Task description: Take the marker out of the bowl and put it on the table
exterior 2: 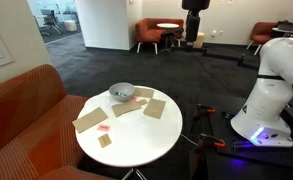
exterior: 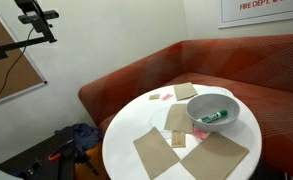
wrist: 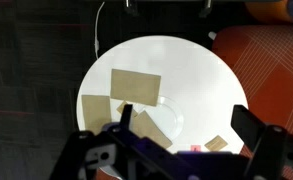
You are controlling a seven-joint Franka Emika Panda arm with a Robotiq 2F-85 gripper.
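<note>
The pale bowl [exterior: 214, 108] stands on the round white table [exterior: 126, 135] near the edge next to the sofa. The green-and-white marker [exterior: 214, 116] lies inside it. The bowl also shows in an exterior view [exterior 2: 121, 93], where the marker is small but visible. In the wrist view the bowl [wrist: 162, 118] is hidden behind my gripper, and the marker is not discernible. My gripper [wrist: 186, 125] is open and empty, well above the table [wrist: 196, 75]. It hangs at the top of an exterior view [exterior 2: 194, 18].
Tan paper squares [exterior: 156, 152] [exterior: 218, 155] [exterior 2: 154, 108] lie on the table, with a small pink scrap [wrist: 194, 148] near the bowl. A red-brown sofa [exterior: 136, 75] curves round the table. The robot base [exterior 2: 271, 95] stands beside it. A camera stand [exterior: 36, 20] is at the wall.
</note>
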